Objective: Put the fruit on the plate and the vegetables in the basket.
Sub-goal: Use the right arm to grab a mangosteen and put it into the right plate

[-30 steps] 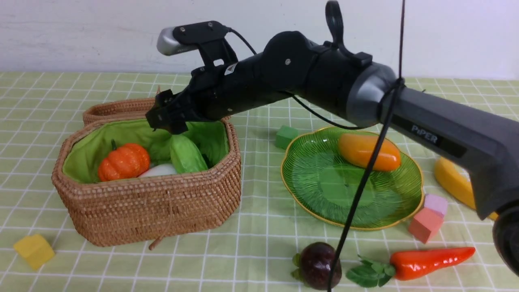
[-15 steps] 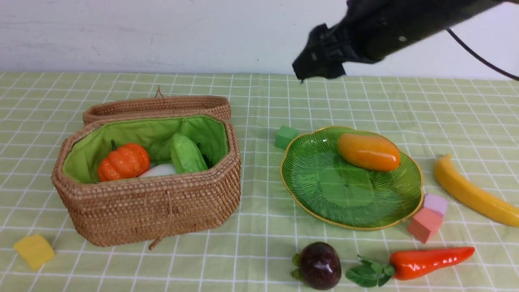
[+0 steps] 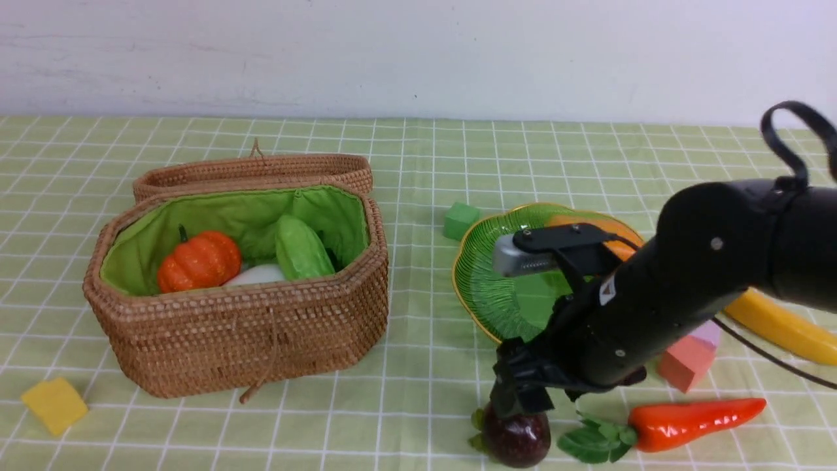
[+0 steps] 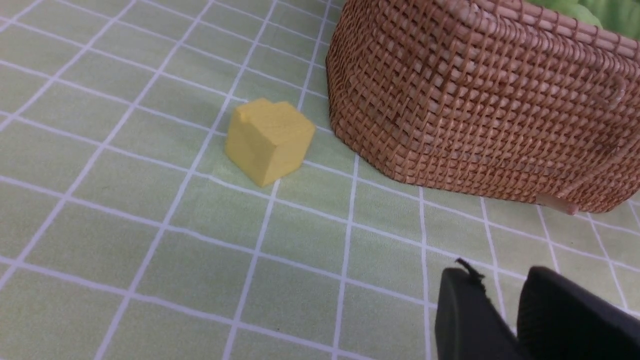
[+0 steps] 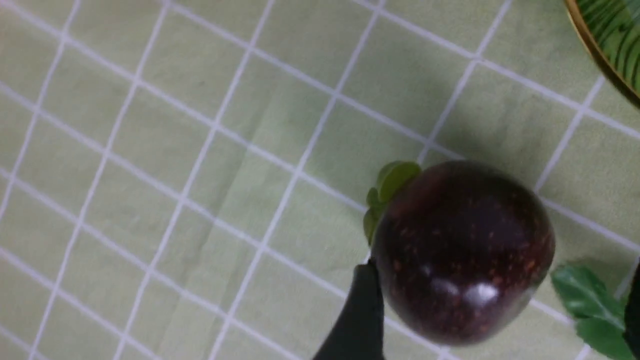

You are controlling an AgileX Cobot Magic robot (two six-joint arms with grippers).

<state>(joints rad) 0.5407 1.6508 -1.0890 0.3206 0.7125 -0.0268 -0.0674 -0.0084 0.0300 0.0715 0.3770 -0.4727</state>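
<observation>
The right claw point(image 3: 520, 407) stands spread wide over the purple fruit point(image 3: 516, 437). Its fingers point(image 5: 357, 320) straddle the fruit without pinching it, and the fruit rests on the counter point(image 3: 418, 163). Just beside it lies the carrot point(image 3: 693, 418). Behind, the plate point(image 3: 480, 288) carries the mango point(image 3: 624, 232), with the banana point(image 3: 778, 324) lying off it. The basket point(image 3: 248, 333) holds the pumpkin point(image 3: 199, 260), cucumber point(image 3: 301, 248) and radish point(image 3: 258, 275). The left claw point(image 4: 500, 274), slightly parted and empty, is near the basket and a yellow cube point(image 4: 267, 140).

Bright, even light; soft shadows on the tablecloth point(image 3: 418, 163); glare spots on the purple fruit point(image 5: 462, 250).
</observation>
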